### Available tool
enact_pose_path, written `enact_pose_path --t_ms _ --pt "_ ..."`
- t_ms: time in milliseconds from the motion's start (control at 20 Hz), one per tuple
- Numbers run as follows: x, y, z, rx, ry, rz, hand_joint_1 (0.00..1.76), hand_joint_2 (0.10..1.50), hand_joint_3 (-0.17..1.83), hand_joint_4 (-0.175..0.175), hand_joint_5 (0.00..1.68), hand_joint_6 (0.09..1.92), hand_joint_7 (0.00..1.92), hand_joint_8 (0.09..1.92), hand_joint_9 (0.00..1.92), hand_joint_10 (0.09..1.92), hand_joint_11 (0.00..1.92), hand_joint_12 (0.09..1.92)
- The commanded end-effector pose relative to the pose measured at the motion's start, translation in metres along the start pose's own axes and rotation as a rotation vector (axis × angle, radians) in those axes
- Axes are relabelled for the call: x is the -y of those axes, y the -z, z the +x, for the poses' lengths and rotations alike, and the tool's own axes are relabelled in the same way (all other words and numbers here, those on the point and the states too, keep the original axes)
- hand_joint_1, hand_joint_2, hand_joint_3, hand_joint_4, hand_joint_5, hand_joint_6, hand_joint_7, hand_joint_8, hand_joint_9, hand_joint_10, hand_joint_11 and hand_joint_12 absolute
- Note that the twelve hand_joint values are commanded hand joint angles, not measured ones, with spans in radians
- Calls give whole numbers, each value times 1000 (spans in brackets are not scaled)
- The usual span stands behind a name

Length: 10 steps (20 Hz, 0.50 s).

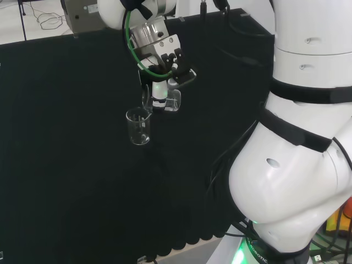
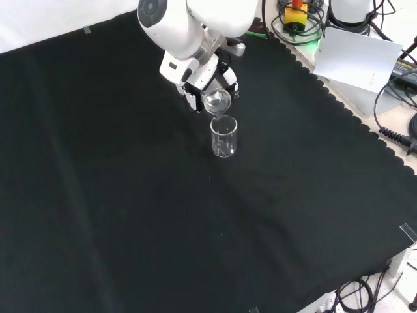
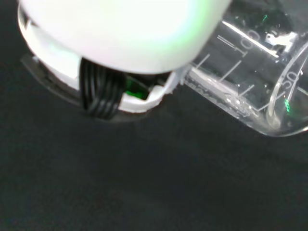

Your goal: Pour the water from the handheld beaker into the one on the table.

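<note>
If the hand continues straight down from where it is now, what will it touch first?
Probably the standing beaker. The hand holds a tilted beaker right above its rim, so that glass would likely hit the rim first, though depth is hard to judge.

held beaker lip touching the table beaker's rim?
Cannot tell. In the front view the held beaker overlaps the rim of the table beaker; in the head view they sit close, with neither a gap nor contact plain.

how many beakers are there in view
2. One beaker stands upright on the black cloth at. The other is tilted in the robot hand at, its mouth just above the standing one. More clear ware could go unseen.
</note>
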<state>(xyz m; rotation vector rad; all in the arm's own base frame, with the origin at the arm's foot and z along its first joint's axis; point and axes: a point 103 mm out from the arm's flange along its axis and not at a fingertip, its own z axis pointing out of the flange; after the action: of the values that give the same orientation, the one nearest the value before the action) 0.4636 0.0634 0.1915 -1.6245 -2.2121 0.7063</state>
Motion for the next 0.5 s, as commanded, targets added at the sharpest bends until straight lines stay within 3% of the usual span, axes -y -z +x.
enact_pose_path --t_ms 50,300,500 --pt "2 4 4 35 -12 20 1319 585 781 -175 1251 735 1309 704 1520 735 1158 727" --pt "2 6 9 98 -40 64 1319 585 781 -175 1251 736 1309 705 1521 733 1157 728" --pt "1 9 11 106 -52 80 1319 585 781 -175 1251 737 1309 705 1522 731 1155 728"
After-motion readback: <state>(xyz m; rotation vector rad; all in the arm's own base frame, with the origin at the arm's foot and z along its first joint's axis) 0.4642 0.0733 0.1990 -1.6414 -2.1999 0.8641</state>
